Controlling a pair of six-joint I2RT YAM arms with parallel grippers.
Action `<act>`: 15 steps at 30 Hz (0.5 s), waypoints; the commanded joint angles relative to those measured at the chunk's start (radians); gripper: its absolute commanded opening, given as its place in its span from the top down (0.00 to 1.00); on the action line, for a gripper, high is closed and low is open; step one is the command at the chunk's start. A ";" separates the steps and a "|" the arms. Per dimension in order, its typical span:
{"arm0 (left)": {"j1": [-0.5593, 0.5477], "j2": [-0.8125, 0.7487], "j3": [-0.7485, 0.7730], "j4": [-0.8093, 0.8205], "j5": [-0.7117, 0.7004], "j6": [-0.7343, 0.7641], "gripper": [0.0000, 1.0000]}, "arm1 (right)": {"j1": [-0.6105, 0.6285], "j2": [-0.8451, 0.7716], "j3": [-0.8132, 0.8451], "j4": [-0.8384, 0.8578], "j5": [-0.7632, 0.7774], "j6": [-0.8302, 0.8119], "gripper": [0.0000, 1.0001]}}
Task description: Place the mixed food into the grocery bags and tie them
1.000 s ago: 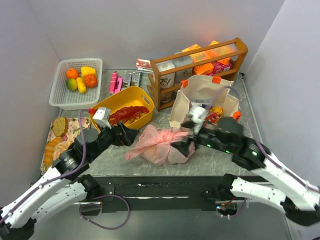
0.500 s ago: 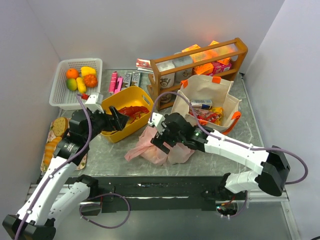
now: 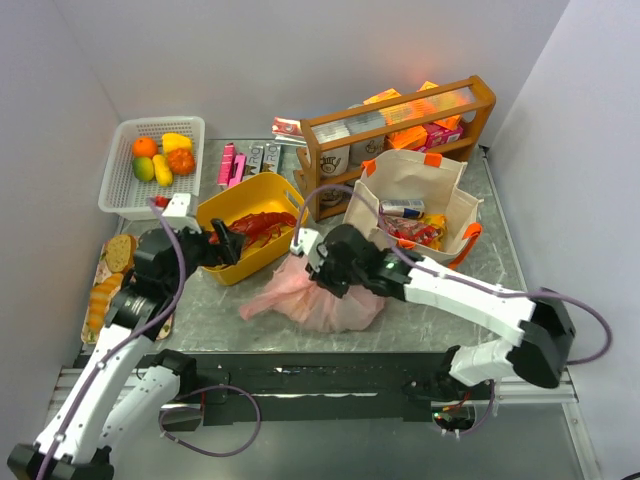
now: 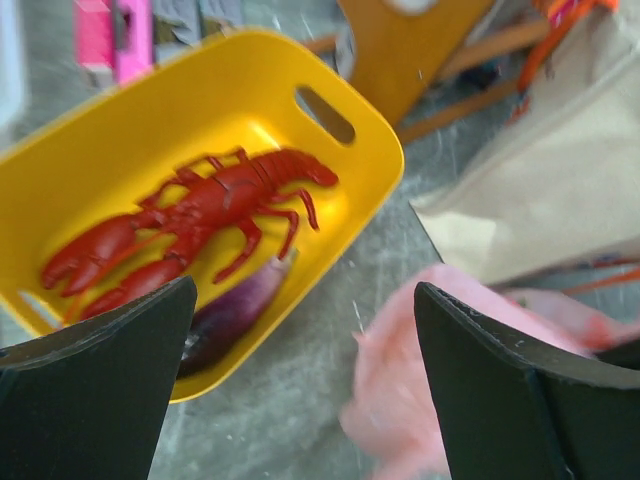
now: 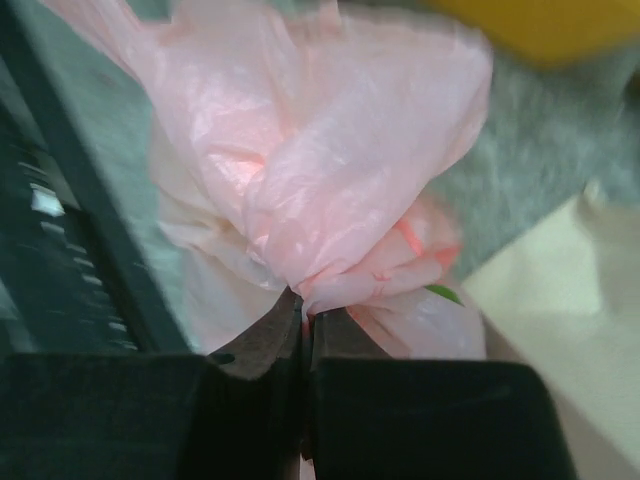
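The pink plastic bag (image 3: 312, 302) lies bunched on the table in front of the yellow tub. My right gripper (image 3: 322, 272) is shut on its gathered top (image 5: 303, 315), pink film bulging above the closed jaws; something green (image 5: 440, 292) shows at the bag's side. The cream canvas tote (image 3: 412, 172) stands open behind, with red packets and a can (image 3: 404, 208) inside. My left gripper (image 3: 228, 243) hangs open by the tub's near edge, nothing between its fingers (image 4: 305, 300). A purple vegetable (image 4: 235, 310) lies in the tub. Fruit (image 3: 162, 155) sits in the white basket.
The yellow tub (image 3: 238, 200) holds a red lobster (image 3: 258, 226). A white mesh basket (image 3: 118, 188) stands back left, a wooden rack (image 3: 400, 125) with boxes behind the tote. Bread lies on a floral tray (image 3: 115, 275) at the left. Pink boxes (image 3: 232, 163) lie behind the tub.
My right gripper has closed on the pink bag's gathered top, and the bag has shifted and spread a little to the left. The left arm moved slightly to the left.
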 commanded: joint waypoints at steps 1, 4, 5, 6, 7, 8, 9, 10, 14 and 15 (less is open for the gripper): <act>0.005 -0.087 -0.018 0.047 -0.122 0.023 0.04 | 0.009 -0.208 0.203 0.028 -0.169 0.022 1.00; 0.005 -0.110 -0.029 0.050 -0.133 0.021 0.04 | 0.007 -0.260 0.328 -0.008 -0.065 0.010 1.00; 0.005 -0.113 -0.030 0.050 -0.130 0.023 0.04 | 0.006 -0.266 0.391 -0.018 -0.023 0.003 1.00; 0.007 -0.112 -0.033 0.050 -0.128 0.023 0.04 | -0.009 -0.270 0.419 -0.030 0.012 -0.031 1.00; 0.005 -0.107 -0.032 0.047 -0.127 0.023 0.04 | -0.025 -0.267 0.446 -0.038 0.046 -0.051 1.00; 0.005 -0.102 -0.029 0.038 -0.127 0.023 0.04 | -0.054 -0.263 0.498 -0.051 0.086 -0.065 1.00; 0.005 -0.098 -0.027 0.038 -0.124 0.024 0.04 | -0.091 -0.250 0.526 -0.062 0.084 -0.068 1.00; 0.005 -0.095 -0.029 0.037 -0.122 0.026 0.04 | -0.200 -0.241 0.552 -0.071 0.057 -0.073 1.00; 0.005 -0.096 -0.030 0.036 -0.115 0.034 0.04 | -0.407 -0.185 0.661 -0.103 0.026 -0.088 1.00; 0.005 -0.099 -0.032 0.038 -0.112 0.032 0.04 | -0.437 -0.178 0.672 -0.117 0.016 -0.090 1.00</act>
